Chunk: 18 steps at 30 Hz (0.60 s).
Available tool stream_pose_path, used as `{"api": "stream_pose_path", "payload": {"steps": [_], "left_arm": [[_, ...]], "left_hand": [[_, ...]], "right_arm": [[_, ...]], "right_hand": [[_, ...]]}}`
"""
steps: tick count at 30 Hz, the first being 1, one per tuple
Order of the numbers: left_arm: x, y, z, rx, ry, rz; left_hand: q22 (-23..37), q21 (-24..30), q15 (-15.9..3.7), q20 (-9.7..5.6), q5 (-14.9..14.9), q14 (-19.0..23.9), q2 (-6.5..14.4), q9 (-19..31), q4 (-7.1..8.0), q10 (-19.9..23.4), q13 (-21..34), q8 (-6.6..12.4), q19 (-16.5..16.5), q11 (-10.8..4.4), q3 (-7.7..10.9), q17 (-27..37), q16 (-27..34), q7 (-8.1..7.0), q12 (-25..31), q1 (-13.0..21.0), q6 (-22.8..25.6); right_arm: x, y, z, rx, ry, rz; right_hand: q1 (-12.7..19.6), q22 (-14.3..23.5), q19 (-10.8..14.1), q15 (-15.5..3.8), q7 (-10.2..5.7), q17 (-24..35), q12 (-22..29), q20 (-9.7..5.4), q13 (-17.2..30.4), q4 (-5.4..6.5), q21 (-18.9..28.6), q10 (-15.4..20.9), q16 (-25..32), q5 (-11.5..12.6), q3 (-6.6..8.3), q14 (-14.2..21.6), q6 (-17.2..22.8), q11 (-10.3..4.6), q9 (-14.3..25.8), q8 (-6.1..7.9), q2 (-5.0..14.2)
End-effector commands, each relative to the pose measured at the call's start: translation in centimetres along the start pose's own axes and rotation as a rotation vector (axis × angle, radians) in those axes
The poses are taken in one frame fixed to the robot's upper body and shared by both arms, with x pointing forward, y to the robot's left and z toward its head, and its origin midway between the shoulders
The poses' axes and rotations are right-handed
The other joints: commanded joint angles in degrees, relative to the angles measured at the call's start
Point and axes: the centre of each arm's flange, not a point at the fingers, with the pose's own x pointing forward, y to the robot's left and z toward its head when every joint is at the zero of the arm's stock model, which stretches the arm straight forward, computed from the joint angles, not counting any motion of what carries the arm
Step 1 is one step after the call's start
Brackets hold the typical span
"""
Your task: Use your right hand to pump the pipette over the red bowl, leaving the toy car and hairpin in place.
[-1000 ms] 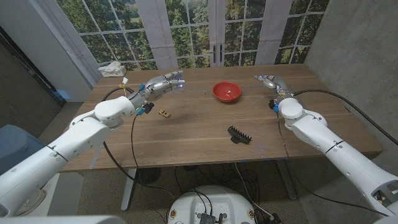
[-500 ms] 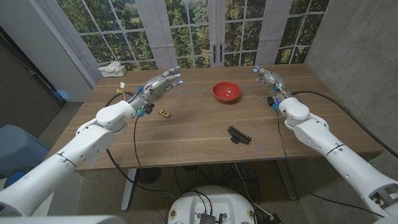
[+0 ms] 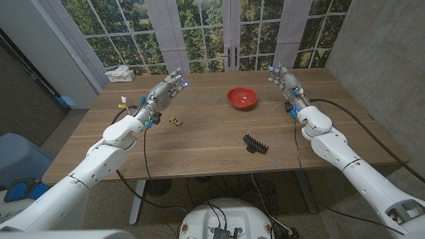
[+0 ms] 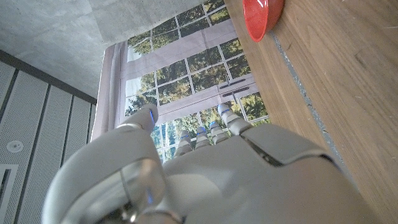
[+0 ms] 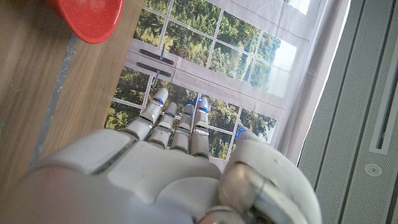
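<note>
Red bowl (image 3: pixel 242 97) sits well left of raised right hand (image 3: pixel 284 81).

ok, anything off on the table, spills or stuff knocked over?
Nothing stands out. The red bowl sits upright, the toy car and hairpin lie apart on the table, no spill visible. The left hand and right hand hold nothing.

The brown wooden counter (image 3: pixel 199 139) has a matt, visibly grained top. The round red bowl (image 3: pixel 242 97) looks like smooth, glossy plastic. The black toothed hairpin (image 3: pixel 255 144) looks like matt plastic. Each robot hand, left (image 3: pixel 166 87) and right (image 3: pixel 284 80), has smooth silvery-grey shells, apparently plastic with a soft sheen.
</note>
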Motion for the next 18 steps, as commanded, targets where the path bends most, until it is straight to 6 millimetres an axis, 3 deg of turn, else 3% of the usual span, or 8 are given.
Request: {"api": "stream_pose_path", "payload": {"steps": [1, 10, 18], "left_arm": [[-1.4, 2.8, -1.2, -0.068, -0.054, 0.115], [-2.3, 4.6, -2.2, -0.11, -0.062, 0.198], [-4.0, 5.1, -3.0, -0.119, -0.036, 0.214]], "left_hand": [[0.17, 0.13, -0.59, -1.77, 0.34, -0.27, 0.03, -0.01, 0.96, 0.11, -0.06, 0.49, 0.0, -0.05, 0.55, 0.24, 0.55, 0.15, 0.33, -0.81, 0.67], [0.18, 0.45, -0.77, -1.48, 1.26, 0.76, 0.18, -0.04, 4.47, 1.02, -0.13, 0.75, 0.49, 0.06, 2.54, 0.18, 0.91, 0.18, 0.58, -3.45, 2.17], [0.15, 0.43, -0.77, -1.39, 1.56, 0.52, 0.1, -0.07, 5.14, 0.79, -0.16, 0.58, 0.43, 0.08, 3.48, 0.07, 0.7, 0.23, 0.41, -4.02, 2.18]], "right_arm": [[-1.7, 0.0, -0.1, 0.098, -0.078, -0.006], [-4.1, -0.7, -0.8, 0.158, -0.109, -0.062], [-5.4, 0.0, -0.9, 0.171, -0.119, -0.087]], "right_hand": [[-1.0, -0.01, 0.48, -1.99, 0.64, -0.14, 0.42, -1.23, 0.13, 0.52, -0.07, 0.7, -0.18, 0.0, -0.14, 0.59, 0.29, 0.68, 0.1, 0.31, -0.16], [-3.03, -0.08, 1.32, -2.63, 1.83, -0.77, 0.47, -1.97, 0.04, 1.14, -0.4, 1.29, -0.14, 0.17, -0.15, 1.26, 0.76, 0.71, 0.03, 0.53, 0.09], [-3.69, -0.11, 1.67, -2.4, 2.59, -1.11, 0.48, -2.09, 0.01, 1.23, -0.58, 1.57, -0.23, 0.29, 0.16, 1.4, 0.63, 0.88, 0.0, 0.48, 0.27]]}}
